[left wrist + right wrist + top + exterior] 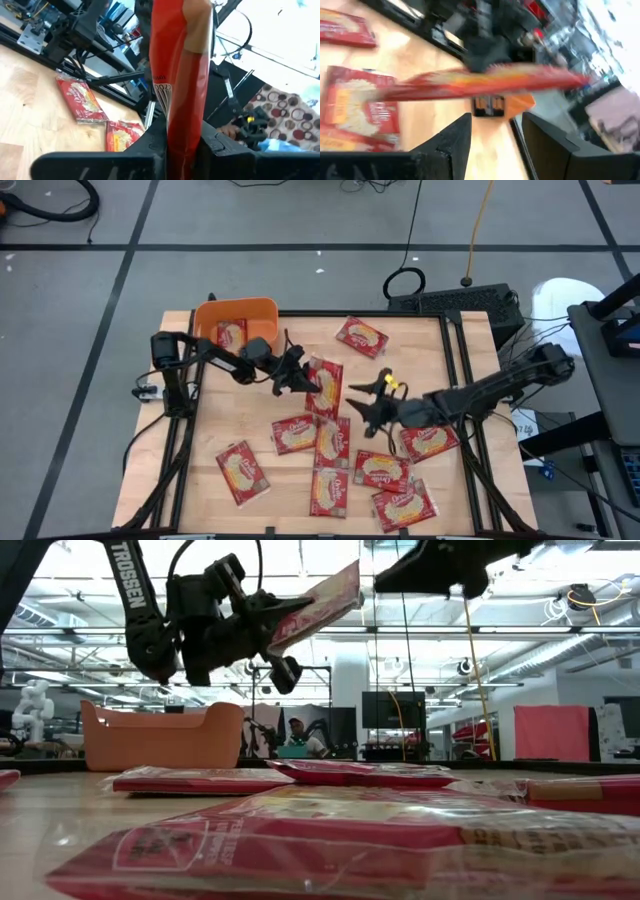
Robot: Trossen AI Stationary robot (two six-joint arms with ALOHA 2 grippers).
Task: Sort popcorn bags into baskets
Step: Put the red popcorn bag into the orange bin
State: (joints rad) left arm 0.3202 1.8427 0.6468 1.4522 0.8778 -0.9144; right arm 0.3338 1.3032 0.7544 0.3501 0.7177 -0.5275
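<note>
My left gripper (300, 380) is shut on a red popcorn bag (325, 385) held above the middle of the table. My right gripper (353, 402) stands open just right of that bag, with nothing between its fingers (455, 142); the bag (485, 82) shows ahead of them. The orange basket (236, 308) stands at the far left with one bag (230, 333) inside. Several more bags lie flat on the table, among them one at the far side (362, 337) and one at the near left (242, 471). My left gripper pinches the bag between its two fingers at the bag's left edge (182, 135). The fingers come level from the table's left. The bag is lifted clear of the table and slants up and away from the fingers (325, 600).
Bags crowd the near right of the table (380, 470) (405, 505) (430, 442) and its middle (293, 433) (332, 442). Black frame rails (455, 350) run along the table's sides. Bare wood shows at the near left and far middle.
</note>
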